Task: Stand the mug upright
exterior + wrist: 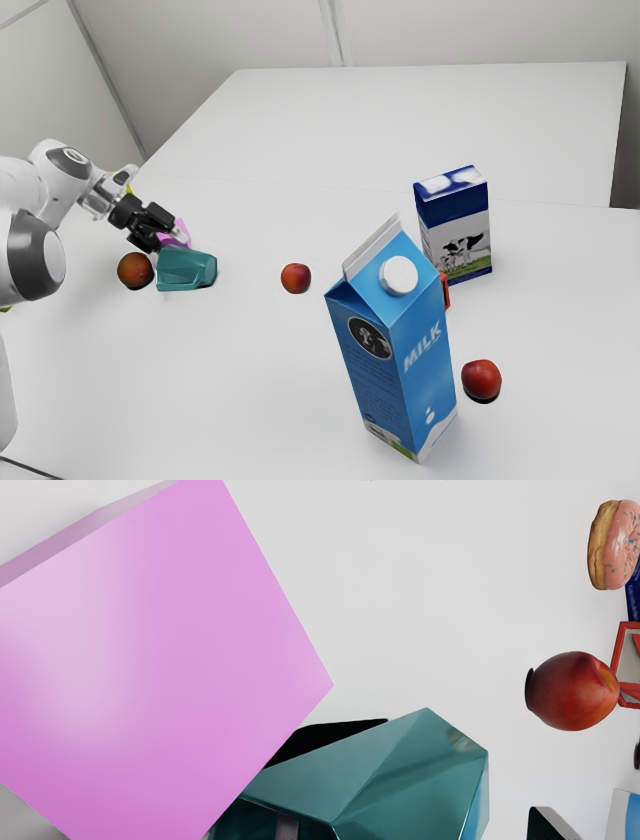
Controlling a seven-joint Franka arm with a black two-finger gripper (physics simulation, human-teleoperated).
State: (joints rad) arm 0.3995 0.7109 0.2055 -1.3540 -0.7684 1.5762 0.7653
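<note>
The teal mug (187, 270) lay on its side on the white table (250, 400), just beside the gripper (163, 234), whose fingers stood apart, one at the mug's mouth. Glossy facets shaped it; the pink block (165, 645) was smooth.

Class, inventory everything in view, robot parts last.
mug: one, teal, on its side by the gripper
block: one, pink, beside the mug
fruits: three, reddish, spread across the table
tall carton: one, blue, foreground
small carton: one, blue-white, behind tall carton
donut: one, pink, near small carton
red object: one, behind tall carton
yellow patches: two, by arm
table: one, white, under everything
arm: one, white-grey, exterior view's left
gripper: one, black, open, at the mug
</note>
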